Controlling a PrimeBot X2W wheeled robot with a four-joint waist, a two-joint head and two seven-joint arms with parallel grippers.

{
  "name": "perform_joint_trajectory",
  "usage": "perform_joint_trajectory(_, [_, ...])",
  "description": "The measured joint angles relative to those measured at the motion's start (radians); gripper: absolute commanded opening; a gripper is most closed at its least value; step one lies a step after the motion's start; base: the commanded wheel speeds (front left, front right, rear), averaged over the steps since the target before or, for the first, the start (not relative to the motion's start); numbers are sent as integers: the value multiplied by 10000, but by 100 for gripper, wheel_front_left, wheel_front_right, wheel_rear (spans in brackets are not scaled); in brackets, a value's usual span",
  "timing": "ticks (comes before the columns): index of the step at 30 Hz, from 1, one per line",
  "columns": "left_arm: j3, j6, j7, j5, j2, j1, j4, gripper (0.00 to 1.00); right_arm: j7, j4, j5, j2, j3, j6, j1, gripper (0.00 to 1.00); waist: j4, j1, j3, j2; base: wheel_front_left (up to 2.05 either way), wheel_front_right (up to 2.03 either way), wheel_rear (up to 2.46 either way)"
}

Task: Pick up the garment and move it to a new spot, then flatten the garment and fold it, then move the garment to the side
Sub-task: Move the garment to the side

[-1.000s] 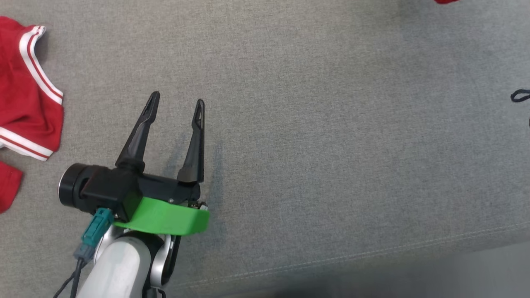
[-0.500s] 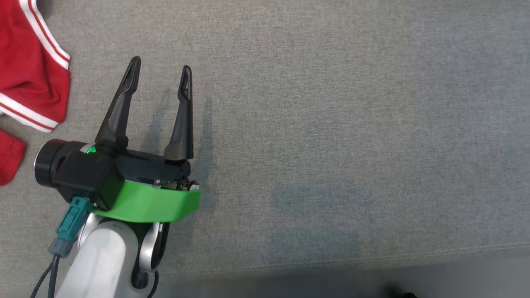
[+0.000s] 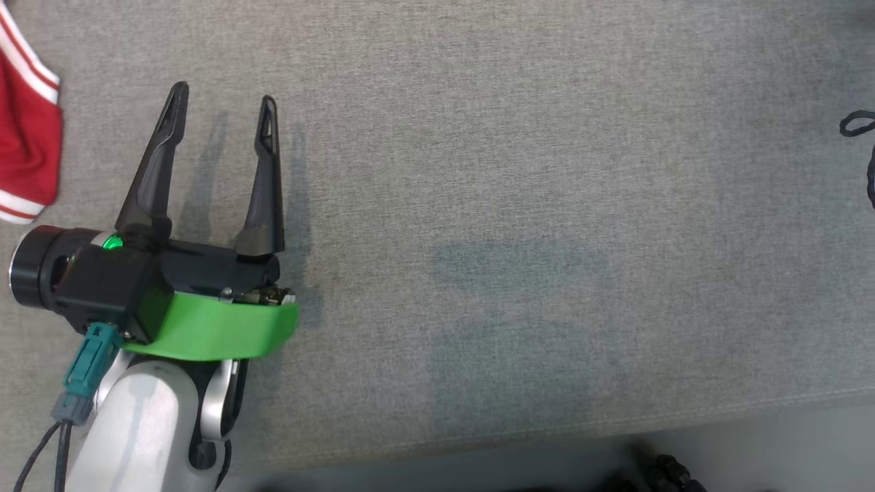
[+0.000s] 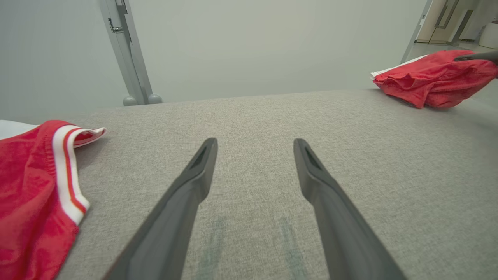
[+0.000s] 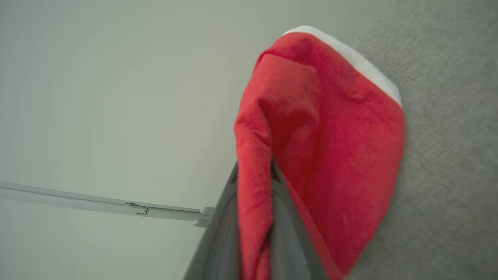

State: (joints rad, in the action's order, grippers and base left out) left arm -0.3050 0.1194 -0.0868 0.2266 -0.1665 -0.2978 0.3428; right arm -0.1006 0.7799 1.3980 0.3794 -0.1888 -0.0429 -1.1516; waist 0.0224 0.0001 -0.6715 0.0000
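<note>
In the right wrist view my right gripper [image 5: 255,171] is shut on a fold of the red garment [image 5: 323,147], which has a white band along its top edge and hangs down against the grey cloth surface [image 5: 447,175]. The left wrist view shows that garment [image 4: 432,77] bunched at the far right of the surface, with a dark fingertip [image 4: 474,57] on it. My left gripper [image 3: 223,97] hovers open over bare grey cloth at the lower left, with nothing between its fingers [image 4: 183,202].
A second red piece with white and red striped trim [image 3: 27,130] lies left of my left gripper [image 4: 255,144], also at the left [image 4: 35,186]. A black cord loop [image 3: 854,124] sits at the right edge. The surface's front edge [image 3: 615,427] runs along the bottom. A metal post [image 4: 128,50] stands behind.
The head camera has shifted, so the striped red piece now sits further toward the left edge. My left gripper stands higher and further left in the picture, still open.
</note>
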Motion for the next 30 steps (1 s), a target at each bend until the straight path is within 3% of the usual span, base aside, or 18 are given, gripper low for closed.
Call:
perform_joint_trajectory(5, [25, 0, 69, -12, -61, 1, -23, 100, 165, 205, 23, -6, 102, -199, 47, 0, 494, 0, 23, 0, 0, 0, 0])
perform_joint_trajectory(12, [-121, 0, 245, -13, -73, 3, -67, 100, 245, 663, 21, 69, 128, -199, 201, 0, 1076, 0, 148, 0, 0, 0, 0])
perform_joint_trajectory(22, [-274, -2, 347, -17, -73, 3, -111, 100, 395, 1241, 2, 54, 134, -222, 799, 0, 1357, 0, 315, 0, 0, 0, 0])
perform_joint_trajectory(23, [-278, -2, 382, -23, -73, 3, -115, 100, 399, 1296, -15, 50, 90, -257, 821, 11, 1371, 0, 327, 0, 0, 0, 0])
perform_joint_trajectory(24, [-286, -2, 420, -23, -73, 3, -123, 100, 431, 1335, -46, 50, 69, -276, 848, 33, 1385, 0, 340, 0, 0, 0, 0])
perform_joint_trajectory(25, [-295, -2, 418, -23, -71, 3, -125, 100, 476, 1371, -81, 48, 36, -276, 878, 45, 1398, 0, 354, 0, 0, 0, 0])
perform_joint_trajectory(27, [-313, -2, 420, -23, -71, 3, -125, 100, 552, 1440, -224, 50, -84, -301, 949, 96, 1421, 0, 382, 0, 0, 0, 0])
perform_joint_trajectory(30, [-318, -2, 420, -23, -71, 3, -138, 100, 665, 1555, -351, 48, -128, -303, 987, 100, 1450, 0, 428, 0, 0, 0, 0])
